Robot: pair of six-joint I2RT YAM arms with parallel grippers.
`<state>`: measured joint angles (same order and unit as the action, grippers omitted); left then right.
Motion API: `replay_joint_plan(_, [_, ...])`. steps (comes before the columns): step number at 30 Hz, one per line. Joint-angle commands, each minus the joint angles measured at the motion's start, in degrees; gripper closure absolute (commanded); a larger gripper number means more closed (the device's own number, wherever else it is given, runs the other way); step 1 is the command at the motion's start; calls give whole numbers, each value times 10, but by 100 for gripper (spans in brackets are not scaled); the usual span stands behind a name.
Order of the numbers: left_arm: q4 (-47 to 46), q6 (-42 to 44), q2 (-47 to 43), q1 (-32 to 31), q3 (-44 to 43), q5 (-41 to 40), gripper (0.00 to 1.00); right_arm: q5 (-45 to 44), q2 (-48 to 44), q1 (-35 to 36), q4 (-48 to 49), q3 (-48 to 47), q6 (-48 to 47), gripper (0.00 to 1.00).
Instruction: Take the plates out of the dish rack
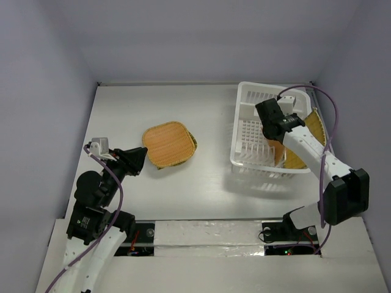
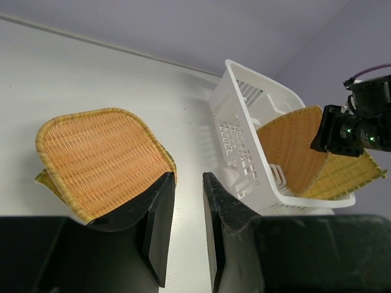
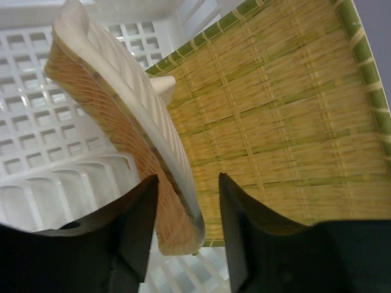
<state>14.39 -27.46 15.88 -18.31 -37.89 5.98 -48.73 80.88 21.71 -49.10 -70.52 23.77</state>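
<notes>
The white dish rack [image 1: 247, 131] stands at the right of the table. An orange-tan plate [image 3: 116, 104] with a pale back stands on edge in it, against a larger yellow-green square plate [image 3: 287, 104]. My right gripper [image 3: 188, 183] reaches down into the rack and is open, its jaws astride the orange plate's rim; the right finger [image 3: 244, 207] stands clear of it. On the table lies an orange woven plate [image 1: 170, 143] on top of a yellower one. My left gripper [image 2: 188, 178] hovers just beside it, open with nothing between its fingers.
The rack [image 2: 244, 122] stands close to the right wall, with the right arm [image 1: 317, 155] arching over its near right corner. The stacked plates [image 2: 101, 152] lie mid-table. Purple walls close in the back and both sides.
</notes>
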Motion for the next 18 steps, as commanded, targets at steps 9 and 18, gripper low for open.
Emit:
replay_joint_plan(9, [-25, 5, -9, -9, 0, 5, 77, -59, 25, -8, 9, -49, -65, 85])
replay_joint_plan(18, [-27, 3, -10, -9, 2, 6, 76, -77, -22, -8, -19, -73, -87, 100])
